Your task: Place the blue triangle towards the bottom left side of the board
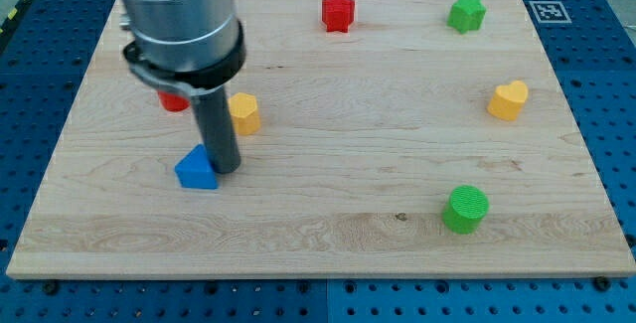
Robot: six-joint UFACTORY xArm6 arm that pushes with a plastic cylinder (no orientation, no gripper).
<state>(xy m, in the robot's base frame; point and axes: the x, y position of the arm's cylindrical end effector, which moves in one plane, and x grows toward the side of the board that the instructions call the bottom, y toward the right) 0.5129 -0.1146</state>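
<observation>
The blue triangle [196, 171] lies on the wooden board [328, 234] in the left half, a little below mid-height. My tip [226, 170] rests on the board right against the triangle's right side, touching it. The dark rod rises from there to the grey arm body at the view's top left.
A yellow block [243, 113] sits just right of the rod. A red block [174, 100] is partly hidden behind the arm. A red star [338, 12] and a green star [465, 13] lie near the top. A yellow heart [508, 99] is at the right, a green cylinder [465, 209] at the lower right.
</observation>
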